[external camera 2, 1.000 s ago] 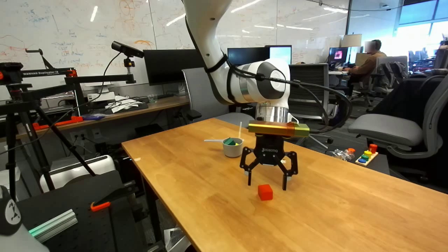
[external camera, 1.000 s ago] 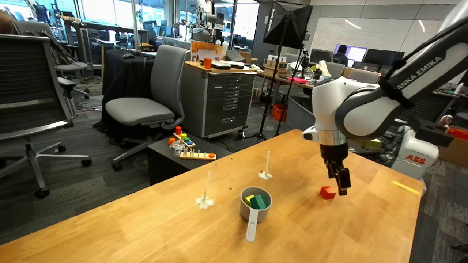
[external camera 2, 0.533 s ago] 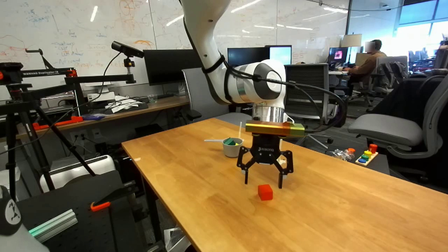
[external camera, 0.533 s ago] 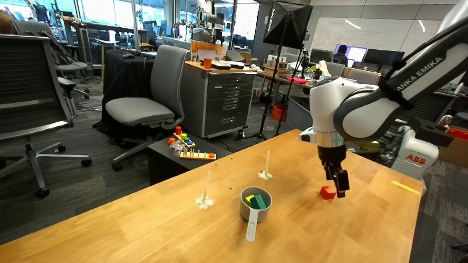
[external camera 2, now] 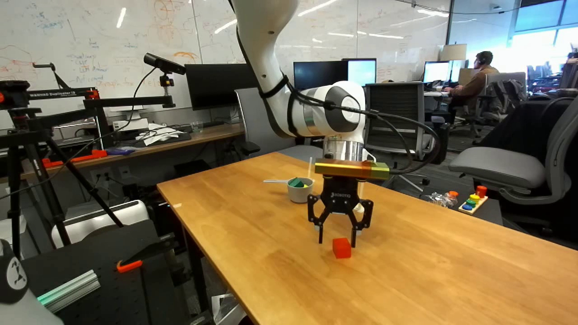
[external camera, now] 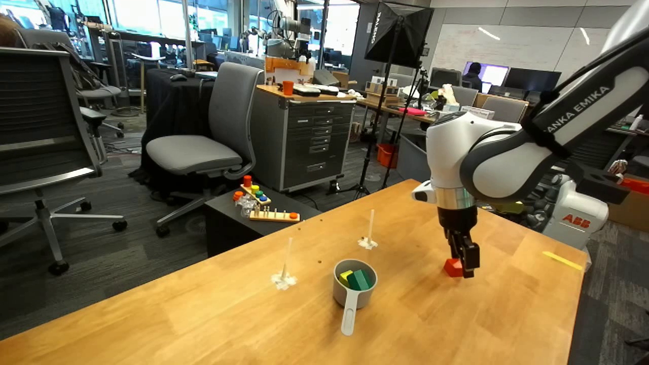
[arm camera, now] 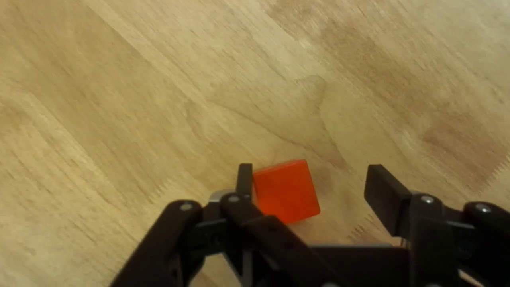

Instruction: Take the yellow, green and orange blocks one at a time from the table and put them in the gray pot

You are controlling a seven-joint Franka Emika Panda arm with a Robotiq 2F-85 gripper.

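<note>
Yellow block (external camera: 345, 277), green block (external camera: 359, 280) in pot (external camera 2: 300, 194): done. Orange block (arm camera: 286, 192) outstanding: on table (external camera: 203, 304), right of pot in both exterior views. Pincer (external camera 2: 337, 244) at it, half-open, gap showing, nothing gripped.

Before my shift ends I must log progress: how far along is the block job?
Done: the yellow block and green block are in the gray pot. Under way: the open gripper is at the orange block, which rests ungripped on the table. Remaining: gripping it and putting it in too.
</note>
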